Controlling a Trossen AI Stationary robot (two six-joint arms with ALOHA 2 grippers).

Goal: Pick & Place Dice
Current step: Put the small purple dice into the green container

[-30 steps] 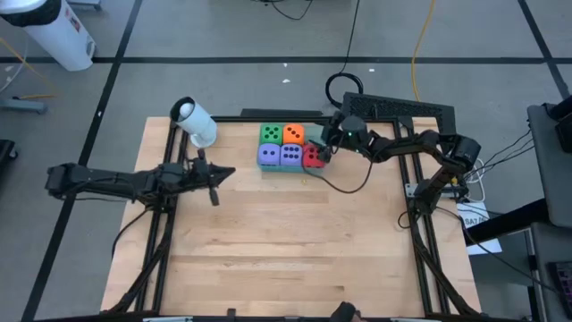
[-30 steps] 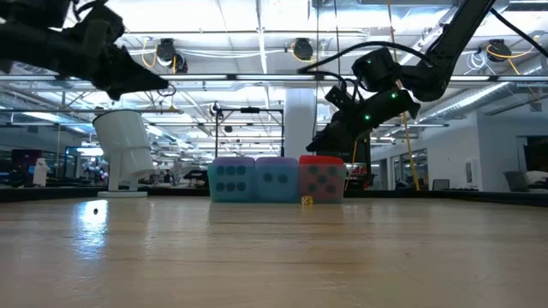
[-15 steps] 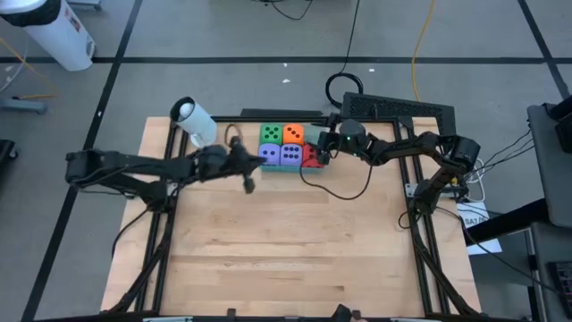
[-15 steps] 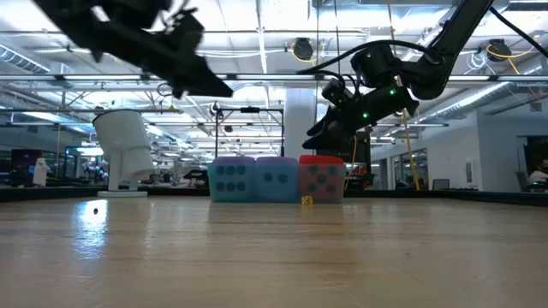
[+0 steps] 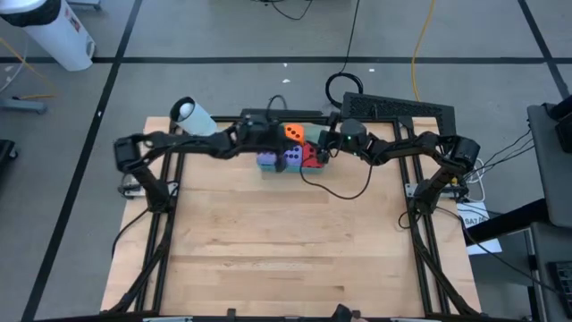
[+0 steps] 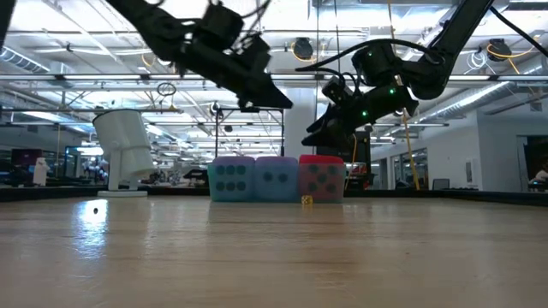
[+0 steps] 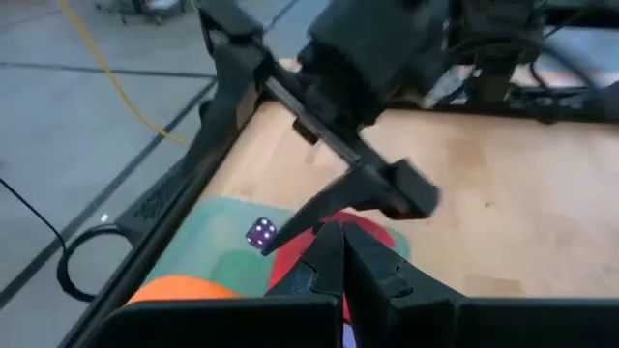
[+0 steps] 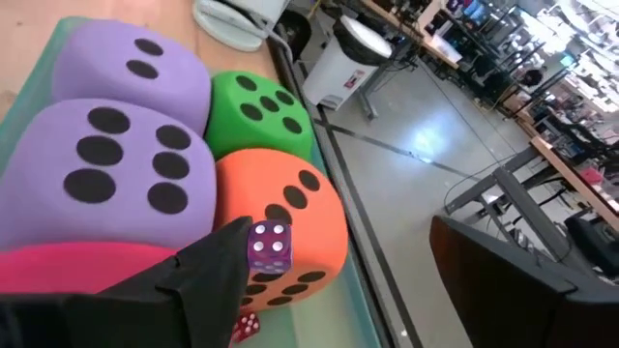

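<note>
Your five dice sit in a tight block at the far middle of the table, on the green tray. In the near row, from left to right, are the left purple die, the middle purple die and the red die; all three touch side to side. Behind them is the orange die, with the green die to its left. From above, the green one is covered by your left arm.

The left gripper hangs above the far left of the block, clear of the dice in the low view. Its fingers are pressed together and you can see nothing between them.

The right gripper is at the right end of the block, just beside the red die and raised above the table. Its fingers stand wide apart, so it grips none of the five dice. A tiny purple die shows at one fingertip, in front of the orange die; you cannot tell whether it touches that finger.

A white cylinder lies at the table's far left corner, well apart from the dice.
</note>
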